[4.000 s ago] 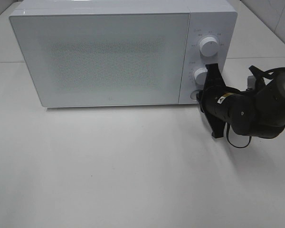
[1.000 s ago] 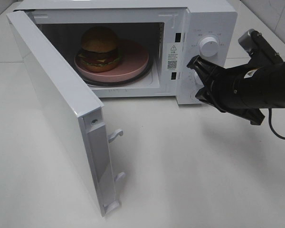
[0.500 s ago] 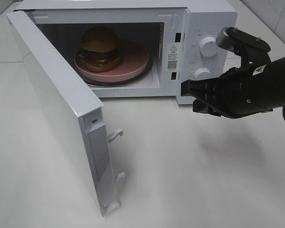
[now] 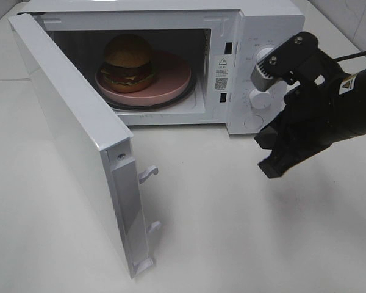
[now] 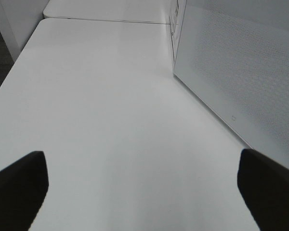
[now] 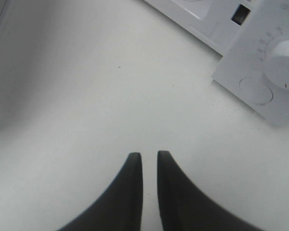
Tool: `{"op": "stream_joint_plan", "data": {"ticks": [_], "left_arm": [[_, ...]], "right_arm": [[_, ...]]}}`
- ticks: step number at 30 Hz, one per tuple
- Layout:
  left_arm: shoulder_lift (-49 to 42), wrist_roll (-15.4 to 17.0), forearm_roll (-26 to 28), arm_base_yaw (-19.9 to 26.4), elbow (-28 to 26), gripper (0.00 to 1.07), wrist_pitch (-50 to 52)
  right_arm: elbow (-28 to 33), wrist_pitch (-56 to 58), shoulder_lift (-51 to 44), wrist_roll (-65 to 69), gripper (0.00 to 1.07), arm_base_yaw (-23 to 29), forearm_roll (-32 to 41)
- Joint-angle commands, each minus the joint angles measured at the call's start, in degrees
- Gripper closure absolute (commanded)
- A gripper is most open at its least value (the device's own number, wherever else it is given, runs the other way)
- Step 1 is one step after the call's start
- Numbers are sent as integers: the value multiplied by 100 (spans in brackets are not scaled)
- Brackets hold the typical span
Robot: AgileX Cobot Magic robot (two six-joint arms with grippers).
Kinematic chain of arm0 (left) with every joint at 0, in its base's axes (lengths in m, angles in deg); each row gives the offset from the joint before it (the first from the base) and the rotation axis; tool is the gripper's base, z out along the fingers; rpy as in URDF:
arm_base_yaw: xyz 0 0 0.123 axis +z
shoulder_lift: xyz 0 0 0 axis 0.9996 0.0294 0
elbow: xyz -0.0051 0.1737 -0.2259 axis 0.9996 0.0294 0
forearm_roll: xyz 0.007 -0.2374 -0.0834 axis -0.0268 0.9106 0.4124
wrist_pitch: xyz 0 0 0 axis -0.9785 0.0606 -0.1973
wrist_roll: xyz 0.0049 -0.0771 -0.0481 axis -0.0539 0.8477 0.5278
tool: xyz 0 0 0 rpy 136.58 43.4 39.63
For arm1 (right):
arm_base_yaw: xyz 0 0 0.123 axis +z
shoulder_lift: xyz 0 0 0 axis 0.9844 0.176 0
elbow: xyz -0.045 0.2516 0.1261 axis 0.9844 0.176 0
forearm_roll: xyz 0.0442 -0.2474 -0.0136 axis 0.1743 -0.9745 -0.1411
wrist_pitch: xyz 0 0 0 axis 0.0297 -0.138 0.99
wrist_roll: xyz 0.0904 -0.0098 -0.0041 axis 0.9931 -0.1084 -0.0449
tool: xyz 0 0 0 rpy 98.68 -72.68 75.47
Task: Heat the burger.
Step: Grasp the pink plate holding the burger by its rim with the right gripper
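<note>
Burger (image 4: 128, 58) sits inside the microwave (image 4: 265, 21), toward the hinge side of the cavity, on a round pink plate (image 4: 174, 76) over the turntable.

The white desk (image 4: 232, 232) carries the microwave and nothing else that we can see. The biggest change is the microwave door (image 4: 67, 122): a few seconds ago it was shut, and now it stands swung wide out over the desk in front of the microwave, latch hooks exposed. We judge that this makes the burger reachable. Heating cannot run with the door like this, so it must close again if the cycle is yet to come.

The right arm has come away from the microwave's control panel, where it was at the round button (image 6: 254, 90), and now tips down toward the desk in front of that panel.

Its right end effector (image 4: 272, 167) has its fingers nearly together, with only a thin slit between them; it holds and touches nothing. The left end effector (image 5: 142, 187) hangs beside the microwave door with its fingers spread wide, also empty.
</note>
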Motion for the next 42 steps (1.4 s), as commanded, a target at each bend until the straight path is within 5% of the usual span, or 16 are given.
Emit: {"op": "stream_joint_plan", "data": {"ticks": [1,12,18,22,23,24,26,27,28,31,42], "left_arm": [[-74,11,6,-11,6,7,0],[-74,11,6,-11,6,7,0],[-74,11,6,-11,6,7,0],[-74,11,6,-11,6,7,0],[-74,11,6,-11,6,7,0],[-74,11,6,-11,6,7,0],[-74,11,6,-11,6,7,0],[-74,11,6,-11,6,7,0],[-74,11,6,-11,6,7,0],[-74,11,6,-11,6,7,0],[-74,11,6,-11,6,7,0]], "right_arm": [[-229,625,-63,-1450,98,-23,-355],[-504,1197,-63,-3827,96,-23,-1215],[-647,1375,-63,-3999,93,-23,-1209],[-842,1369,-63,-3575,78,-17,-1197],[-871,1346,-63,-3461,65,-17,-1197],[-871,1346,-63,-3461,65,-17,-1197],[-882,1243,-63,-3317,39,-17,-1197],[-882,1243,-63,-3317,39,-17,-1197],[-882,1215,-63,-3312,24,-17,-1197],[-882,1157,-63,-3306,9,-17,-1192],[-882,779,-63,-3461,8,52,-1232]]}}
